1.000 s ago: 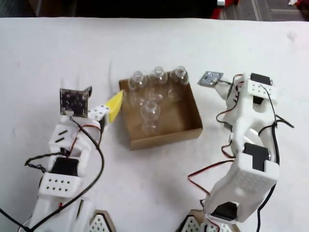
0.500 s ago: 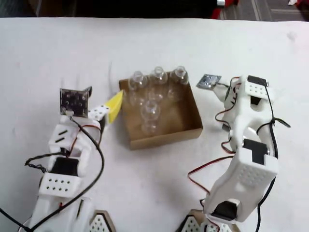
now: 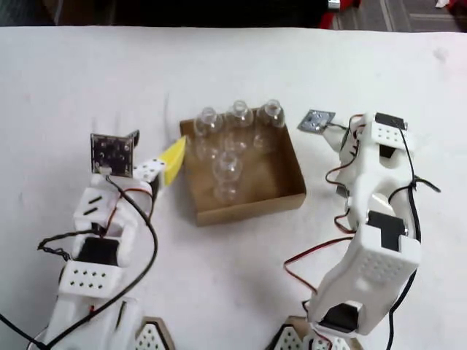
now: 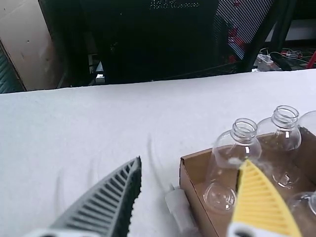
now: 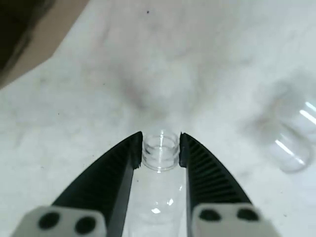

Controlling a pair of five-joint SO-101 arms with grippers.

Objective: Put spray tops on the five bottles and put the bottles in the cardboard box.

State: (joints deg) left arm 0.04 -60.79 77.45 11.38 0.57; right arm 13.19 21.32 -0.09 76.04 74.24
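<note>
The cardboard box (image 3: pixel 281 195) sits mid-table and holds several clear bottles (image 3: pixel 228 166) with bare, open necks. My left gripper (image 4: pixel 191 163) stands open just off the box's left side, its yellow finger (image 3: pixel 174 159) by the box wall and nothing between its fingers. Two of the bottles (image 4: pixel 237 148) rise behind that finger. My right arm (image 3: pixel 376 146) is folded low to the right of the box. Its gripper (image 5: pixel 160 143) is shut on the neck of a clear bottle (image 5: pixel 160 150) on the cloth. Small clear caps lie close by.
A small white piece (image 4: pixel 177 210) lies on the cloth against the box's outer wall. The box corner (image 5: pixel 42 37) is near my right gripper. White cloth (image 3: pixel 233 65) stretches behind the box; red and black cables (image 3: pixel 321 255) trail by the right arm.
The right arm has shifted slightly, with its wrist turning a little. The left arm and the bottles in the box have not moved.
</note>
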